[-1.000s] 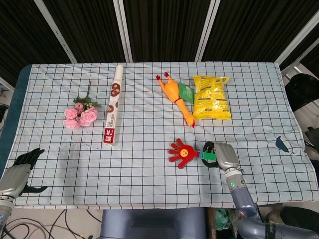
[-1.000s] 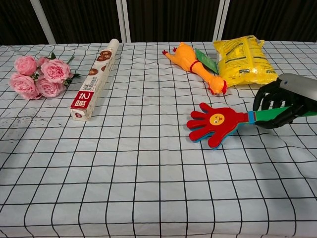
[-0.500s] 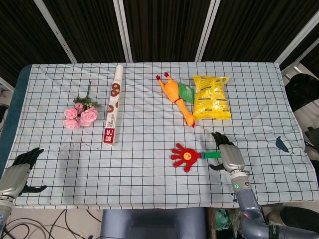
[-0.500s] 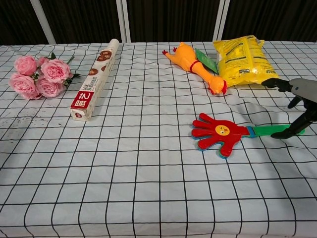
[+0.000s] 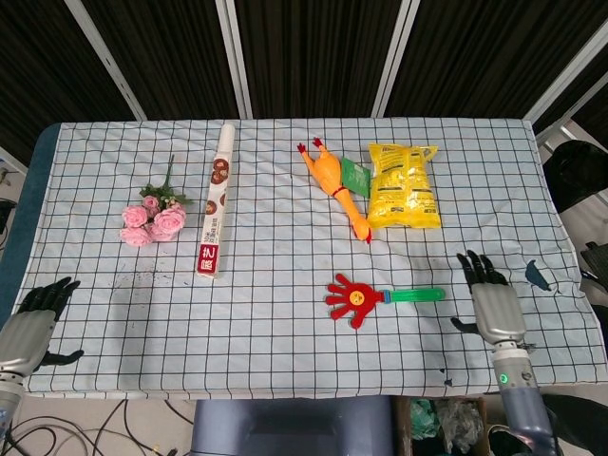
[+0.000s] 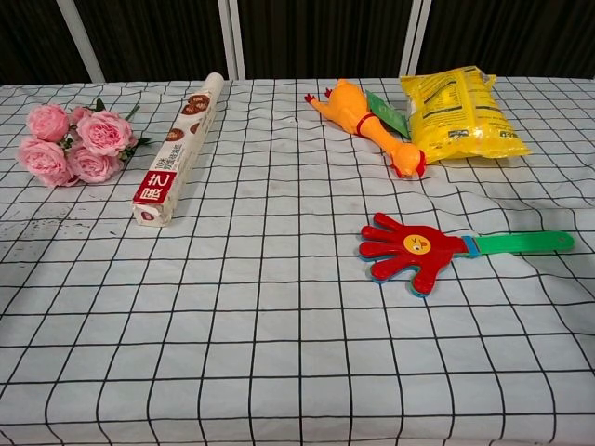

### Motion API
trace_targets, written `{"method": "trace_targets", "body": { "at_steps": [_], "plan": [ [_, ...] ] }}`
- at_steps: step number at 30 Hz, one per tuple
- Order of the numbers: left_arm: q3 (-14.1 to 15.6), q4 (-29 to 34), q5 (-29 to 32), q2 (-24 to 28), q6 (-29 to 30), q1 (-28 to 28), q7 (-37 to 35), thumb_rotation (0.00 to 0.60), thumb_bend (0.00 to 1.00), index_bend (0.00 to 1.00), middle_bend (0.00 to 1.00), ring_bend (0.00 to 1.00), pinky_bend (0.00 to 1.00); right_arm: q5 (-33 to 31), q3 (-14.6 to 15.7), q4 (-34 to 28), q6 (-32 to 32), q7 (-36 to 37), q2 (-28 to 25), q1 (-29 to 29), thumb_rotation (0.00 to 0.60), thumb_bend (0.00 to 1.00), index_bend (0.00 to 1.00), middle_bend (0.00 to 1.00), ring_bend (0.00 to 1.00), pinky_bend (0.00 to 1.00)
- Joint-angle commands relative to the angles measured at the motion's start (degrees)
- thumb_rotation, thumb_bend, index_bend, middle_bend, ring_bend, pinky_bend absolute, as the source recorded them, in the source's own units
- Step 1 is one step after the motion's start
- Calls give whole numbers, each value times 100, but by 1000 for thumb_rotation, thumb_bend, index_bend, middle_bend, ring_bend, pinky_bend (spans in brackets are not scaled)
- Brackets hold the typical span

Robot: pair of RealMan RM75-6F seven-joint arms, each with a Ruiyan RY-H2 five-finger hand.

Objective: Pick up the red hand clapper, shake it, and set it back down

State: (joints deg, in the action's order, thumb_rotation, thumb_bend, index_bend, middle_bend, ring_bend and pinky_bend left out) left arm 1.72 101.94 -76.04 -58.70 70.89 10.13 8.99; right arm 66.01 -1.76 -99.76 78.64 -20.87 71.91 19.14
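Observation:
The red hand clapper (image 5: pixel 354 299) lies flat on the checked cloth, its green handle (image 5: pixel 414 295) pointing right; the chest view shows the red hand clapper (image 6: pixel 409 249) and its green handle (image 6: pixel 521 242) with no hand on them. My right hand (image 5: pixel 492 302) hovers to the right of the handle's end, fingers spread, holding nothing and apart from the clapper. My left hand (image 5: pixel 30 323) stays at the table's front left corner, fingers apart and empty. Neither hand shows in the chest view.
A rubber chicken (image 5: pixel 337 186) and a yellow snack bag (image 5: pixel 402 186) lie behind the clapper. A long roll box (image 5: pixel 216 214) and pink roses (image 5: pixel 154 218) lie to the left. The table's front edge (image 5: pixel 285 391) runs close below the clapper.
My right hand let go of the green handle and drew back to the right, out of the chest view. The clapper settled flat on the cloth. The left hand shifted slightly.

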Motion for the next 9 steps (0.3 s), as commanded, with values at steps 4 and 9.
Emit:
{"method": "trace_targets", "body": {
  "at_steps": [4,9],
  "plan": [
    [-60,-244,-80,-170,271,-61,303,600,0,0,0,0,0,1322,703,154,1084,641,-929,-935,600,68,0,0,0,194],
    [-114,-318,-90,-319,431,-102,428,600,0,0,0,0,0,1600,675,467,1400,1139,-999,-1232,600,66,0,0,0,190]
  ]
}}
